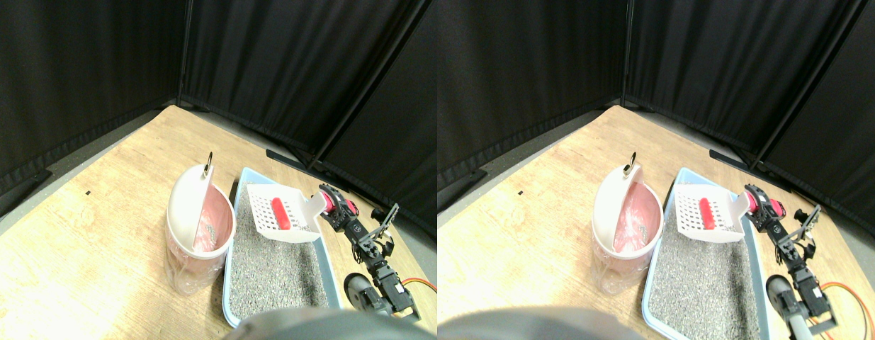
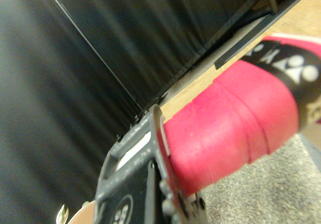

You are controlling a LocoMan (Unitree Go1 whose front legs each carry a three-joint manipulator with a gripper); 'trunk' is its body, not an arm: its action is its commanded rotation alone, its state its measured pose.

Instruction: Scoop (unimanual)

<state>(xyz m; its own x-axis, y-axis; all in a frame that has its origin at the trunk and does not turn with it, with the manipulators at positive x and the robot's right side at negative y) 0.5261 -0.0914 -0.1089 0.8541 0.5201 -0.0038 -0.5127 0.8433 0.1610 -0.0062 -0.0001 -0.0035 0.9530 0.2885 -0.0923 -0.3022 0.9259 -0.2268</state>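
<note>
- White slotted scoop point(image 1: 281, 212) sits raised over the far end of the litter tray point(image 1: 232, 283), pan roughly level, not touching the litter point(image 1: 274, 273) so far as the stereo view shows.
- One red cylindrical object point(image 1: 280, 213) lies in the scoop pan, long axis running front to back.
- Scoop handle point(image 2: 235, 123) is wrapped in pink-red tape, with a black band carrying a white pattern further along it. In the wrist view it fills the middle of the frame, pressed against the dark jaw frame.
- Right gripper point(image 1: 331, 203) meets the handle at the scoop's right end. It is clamped on the handle.
- Right manipulator point(image 1: 370, 255) rises from the lower right, black linkage, orange cable point(image 1: 419, 283) near its base.
- Tray is light blue, filled with grey granular litter, surface fairly even.
- White bin point(image 1: 196, 227) with a pink bag liner stands just left of the tray, touching or nearly touching its rim. Lid tilted up at the back, metal ring point(image 1: 208, 161) at the top. A few grey specks inside the liner.
- All rests on a light wooden tabletop point(image 1: 90, 234); black curtains point(image 1: 281, 64) enclose the far sides.
</note>
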